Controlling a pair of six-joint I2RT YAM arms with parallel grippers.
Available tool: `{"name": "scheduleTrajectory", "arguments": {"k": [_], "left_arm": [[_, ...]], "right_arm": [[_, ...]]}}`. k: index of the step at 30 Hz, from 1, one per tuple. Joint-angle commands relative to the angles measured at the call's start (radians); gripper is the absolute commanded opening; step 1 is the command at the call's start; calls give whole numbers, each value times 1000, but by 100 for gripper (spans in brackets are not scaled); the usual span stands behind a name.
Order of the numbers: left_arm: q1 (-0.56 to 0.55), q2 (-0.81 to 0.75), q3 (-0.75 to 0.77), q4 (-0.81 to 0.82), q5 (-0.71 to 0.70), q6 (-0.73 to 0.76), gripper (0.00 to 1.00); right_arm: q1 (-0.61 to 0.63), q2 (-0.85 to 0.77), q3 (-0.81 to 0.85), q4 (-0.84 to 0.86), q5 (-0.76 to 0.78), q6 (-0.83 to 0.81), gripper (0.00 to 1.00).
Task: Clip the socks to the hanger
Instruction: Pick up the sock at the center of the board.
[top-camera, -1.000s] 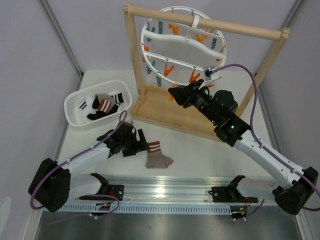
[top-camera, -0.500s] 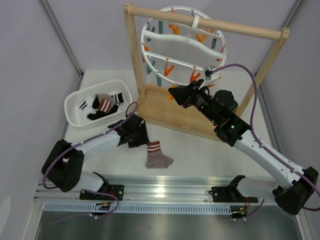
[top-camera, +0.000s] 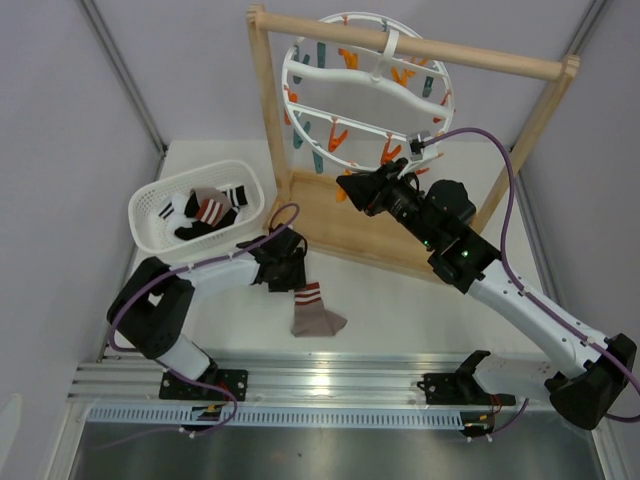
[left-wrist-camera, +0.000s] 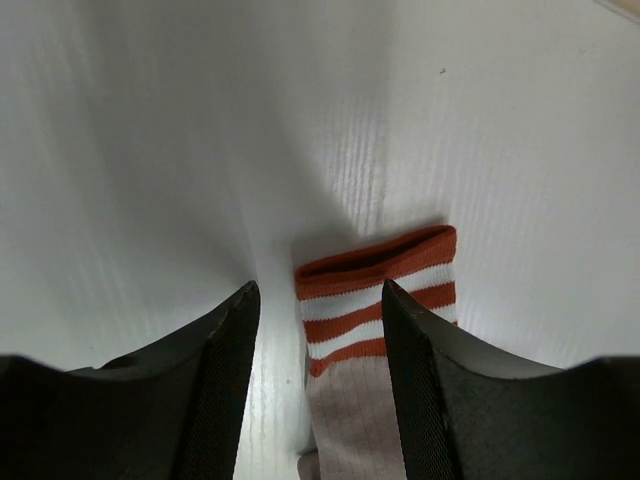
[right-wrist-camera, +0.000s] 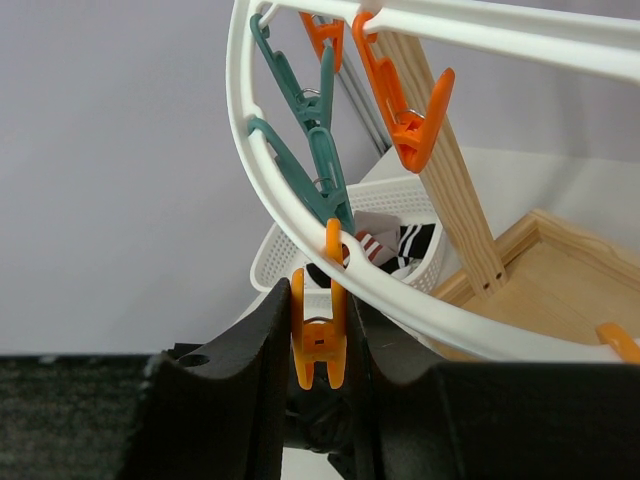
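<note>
A taupe sock (top-camera: 313, 314) with a red and white striped cuff lies on the table; in the left wrist view (left-wrist-camera: 375, 330) its cuff sits between my open fingers. My left gripper (top-camera: 290, 272) is open, just above the cuff. A second taupe sock (top-camera: 208, 207) lies in the basket. The white round hanger (top-camera: 365, 90) hangs from the wooden rack. My right gripper (right-wrist-camera: 320, 335) is shut on an orange clip (right-wrist-camera: 319, 340) on the hanger's rim (right-wrist-camera: 420, 305).
A white mesh basket (top-camera: 150, 232) at the left holds black striped socks (top-camera: 235, 195). The wooden frame rack (top-camera: 300, 205) stands at the back with its tray base. Teal clips (right-wrist-camera: 310, 150) and orange clips (right-wrist-camera: 415, 120) dangle near my right gripper.
My left gripper has moved right and forward along the table to the sock's cuff. The right arm has not moved.
</note>
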Motion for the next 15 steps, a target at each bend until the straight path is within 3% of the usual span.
{"name": "scheduleTrajectory", "arguments": {"k": [1, 8, 11, 15], "left_arm": [[-22, 38, 34, 7, -30, 29, 56], [-59, 94, 62, -28, -65, 19, 46], [-73, 113, 64, -43, -83, 9, 36], [-83, 127, 51, -42, -86, -8, 12]], "right_arm": [[12, -6, -17, -55, -86, 2, 1], [12, -11, -19, -55, -85, 5, 1], [12, -14, -19, -57, -85, 3, 1], [12, -14, -25, -52, -85, 6, 1]]}}
